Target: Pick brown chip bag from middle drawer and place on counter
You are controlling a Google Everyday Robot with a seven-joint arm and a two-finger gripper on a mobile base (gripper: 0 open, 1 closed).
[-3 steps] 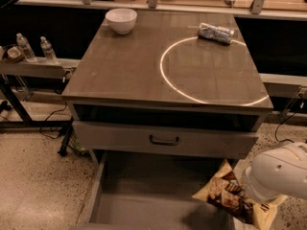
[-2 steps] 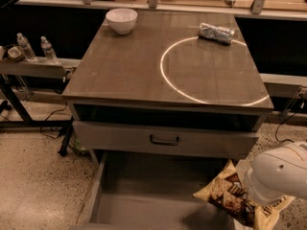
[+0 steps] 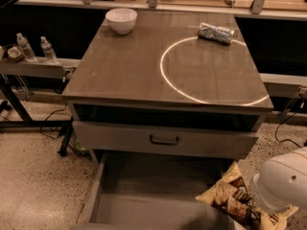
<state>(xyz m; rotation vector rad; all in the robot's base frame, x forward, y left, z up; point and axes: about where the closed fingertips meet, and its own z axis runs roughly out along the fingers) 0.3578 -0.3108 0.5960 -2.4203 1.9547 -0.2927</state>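
The brown chip bag (image 3: 229, 198) sits at the lower right of the frame, tilted, over the right-hand side of the open middle drawer (image 3: 153, 207). One tan corner points left and the far end shows below the arm's white rounded housing. The gripper (image 3: 266, 204) is down there too, right against the bag at the drawer's right edge. Whether it is clamped on the bag cannot be told, since the housing covers the contact.

By its slant, the bag looks raised off the drawer floor rather than lying flat. I judge the step in hand to be the lift out of the drawer, with the placing not yet begun.

The next move calls for a clear rise. The bag must pass above the closed drawer front (image 3: 164, 140) and the front lip of the desk (image 3: 120, 71) before travelling toward the upper part of the frame. A bare landing spot lies at the centre of the desk, by the white ring (image 3: 163, 78). That spot is well apart from the white bowl (image 3: 121, 20) at upper left and the foil roll (image 3: 217, 32) at upper right.
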